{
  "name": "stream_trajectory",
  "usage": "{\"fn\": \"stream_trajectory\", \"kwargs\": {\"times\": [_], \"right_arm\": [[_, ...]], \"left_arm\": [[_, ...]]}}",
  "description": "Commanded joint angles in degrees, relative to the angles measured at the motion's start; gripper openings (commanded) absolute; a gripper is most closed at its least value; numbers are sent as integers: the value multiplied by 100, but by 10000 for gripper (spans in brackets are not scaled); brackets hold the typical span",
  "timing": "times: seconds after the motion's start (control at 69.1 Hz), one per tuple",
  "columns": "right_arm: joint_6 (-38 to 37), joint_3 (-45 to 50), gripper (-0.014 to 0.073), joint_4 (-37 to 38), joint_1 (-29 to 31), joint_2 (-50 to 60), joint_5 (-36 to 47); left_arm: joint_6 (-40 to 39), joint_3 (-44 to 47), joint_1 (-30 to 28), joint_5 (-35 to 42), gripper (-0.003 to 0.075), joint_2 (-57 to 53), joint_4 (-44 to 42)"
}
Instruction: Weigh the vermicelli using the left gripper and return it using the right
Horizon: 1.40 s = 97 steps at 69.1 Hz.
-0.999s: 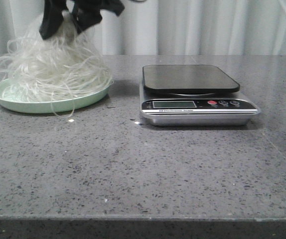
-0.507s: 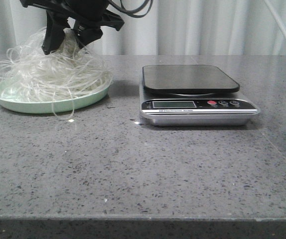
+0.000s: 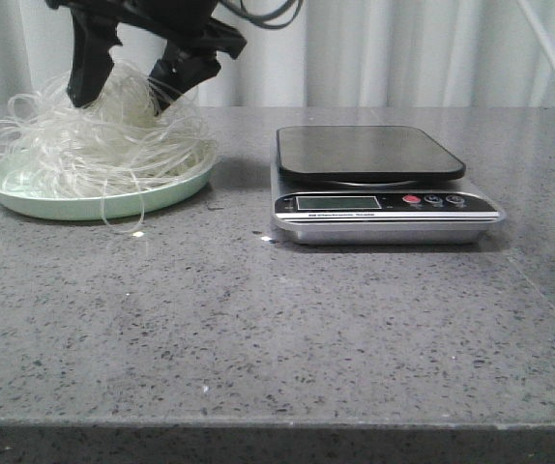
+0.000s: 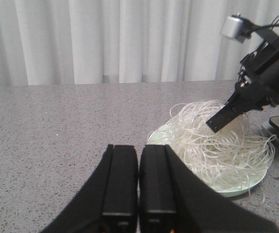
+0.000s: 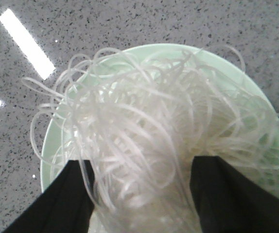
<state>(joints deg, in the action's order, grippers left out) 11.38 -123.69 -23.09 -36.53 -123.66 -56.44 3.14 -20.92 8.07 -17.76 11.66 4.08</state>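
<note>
The vermicelli (image 3: 103,145) is a loose whitish tangle heaped on the pale green plate (image 3: 84,205) at the far left of the table. My right gripper (image 3: 123,92) reaches across and stands over the heap, jaws wide open, fingers on either side of the top strands. In the right wrist view the vermicelli (image 5: 149,136) fills the gap between the spread fingers of the right gripper (image 5: 142,194), above the plate (image 5: 256,102). My left gripper (image 4: 138,150) is shut and empty, low over the table beside the plate (image 4: 236,187) and vermicelli (image 4: 217,145). It is out of the front view.
A kitchen scale (image 3: 369,155) with a dark platform and nothing on it stands right of the plate, at the table's middle. A small loose crumb (image 3: 138,234) lies in front of the plate. White curtains hang behind the table.
My right gripper came down with the vermicelli lifted in it, set the heap on the plate, and opened its jaws. The heap is now lower and wider.
</note>
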Motion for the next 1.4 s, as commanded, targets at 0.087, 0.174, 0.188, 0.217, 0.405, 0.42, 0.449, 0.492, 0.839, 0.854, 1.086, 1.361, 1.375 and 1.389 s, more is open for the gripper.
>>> {"fn": "stream_trajectory", "kwargs": {"times": [0.087,0.174,0.188,0.217,0.405,0.42,0.449,0.492,0.839,0.854,1.086,1.361,1.375,1.389], "right_arm": [[17,-202,503,-117,277,840,-16],[17,-202,464,-112,456,1003,-173],[17,-202,453,-112,507,1062,-215],[17,-202,437,-112,577,1118,-264],[17,-202,316,-86,1105,1567,-626],[17,-202,316,-73,1126,1582,-637],[17,-202,279,-46,1210,1655,-676],[17,-202,225,12,1360,1769,-746],[-117,50,153,1217,2171,2702,-896],[-116,67,153,1232,2171,2702,-896],[-210,1325,153,1348,2587,3526,-168],[-391,4564,153,1361,3044,5337,1988],[-391,4564,153,1361,3057,5376,2017],[-391,4817,153,1369,3081,5496,2110]], "left_arm": [[-51,-152,-1,487,137,56,60],[-51,-152,-1,487,137,56,60],[-51,-152,-1,487,137,56,60],[-51,-152,-1,487,137,56,60],[-51,-152,-1,487,137,56,60],[-51,-152,-1,487,137,56,60],[-51,-152,-1,487,137,56,60],[-51,-152,-1,487,137,56,60],[-51,-152,-1,487,137,56,60],[-51,-152,-1,487,137,56,60],[-51,-152,-1,487,137,56,60],[-51,-152,-1,487,137,56,60],[-51,-152,-1,487,137,56,60],[-51,-152,-1,487,137,56,60]]}}
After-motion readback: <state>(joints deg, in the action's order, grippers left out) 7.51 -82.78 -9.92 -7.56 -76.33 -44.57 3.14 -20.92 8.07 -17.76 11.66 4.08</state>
